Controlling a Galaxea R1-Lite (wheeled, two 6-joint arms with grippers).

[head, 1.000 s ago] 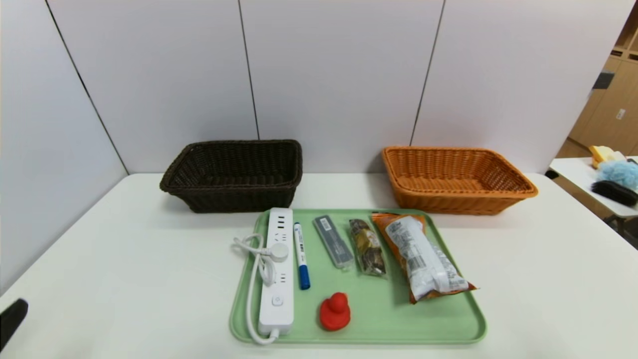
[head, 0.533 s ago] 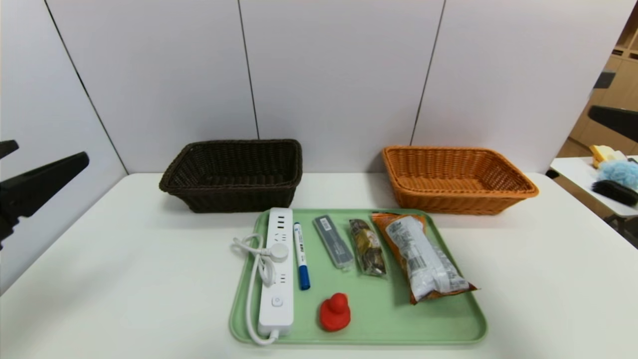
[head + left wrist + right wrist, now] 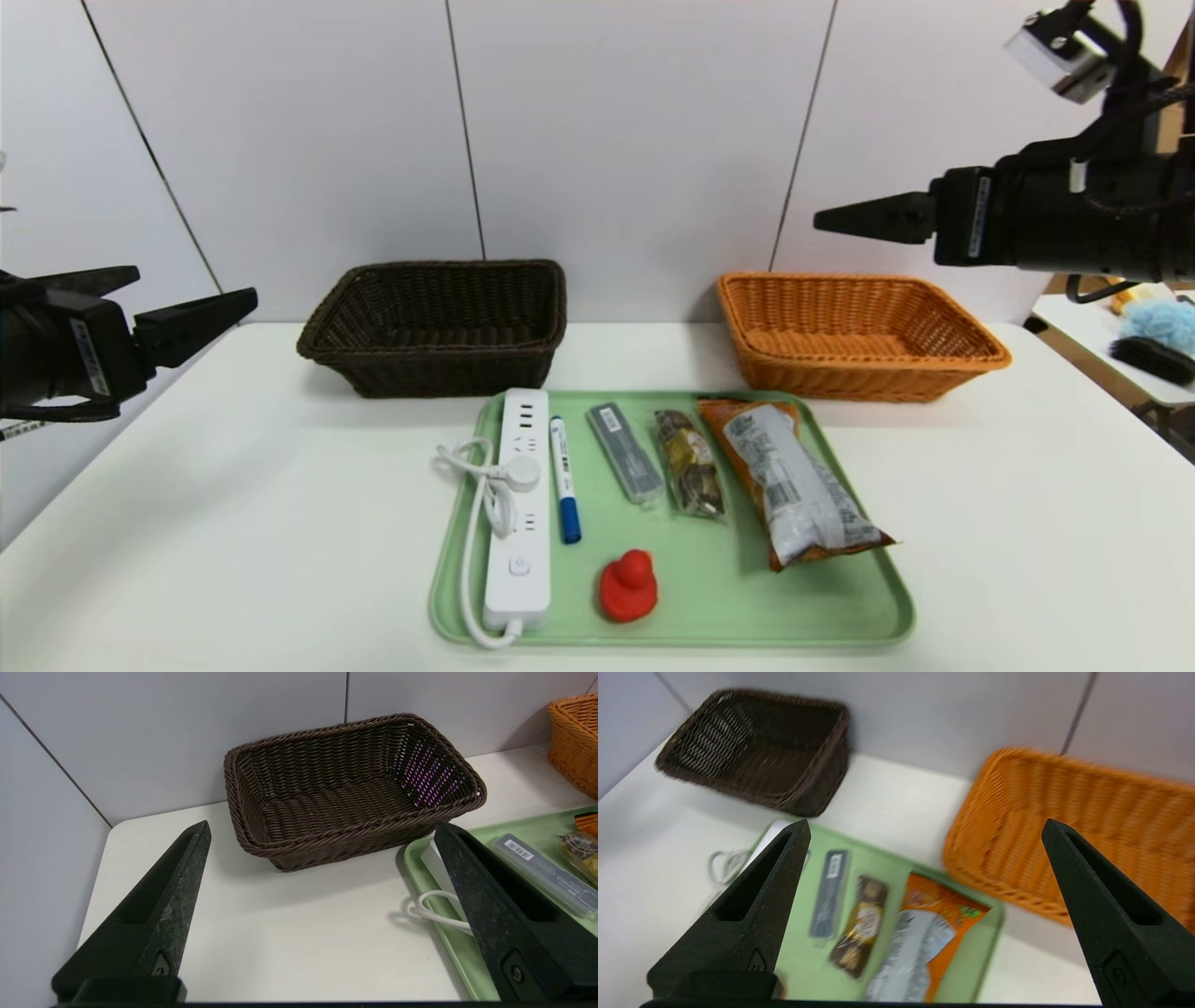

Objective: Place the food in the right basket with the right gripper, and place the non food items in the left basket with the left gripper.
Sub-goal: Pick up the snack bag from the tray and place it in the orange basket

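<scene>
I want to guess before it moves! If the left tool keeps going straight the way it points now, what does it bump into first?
Probably the dark brown basket. The open left tool points toward it over bare table, with nothing between. The power strip on the green tray lies off to one side, though depth is hard to judge.

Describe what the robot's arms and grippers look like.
Both arms are matte black. The left gripper and right gripper each carry long, tapering, wedge-shaped fingers with a recessed slot and a small screw near the base. Each wrist bears a white label strip with print too small to read. Black cables loop over the right arm, beside a pale grey camera block.
</scene>
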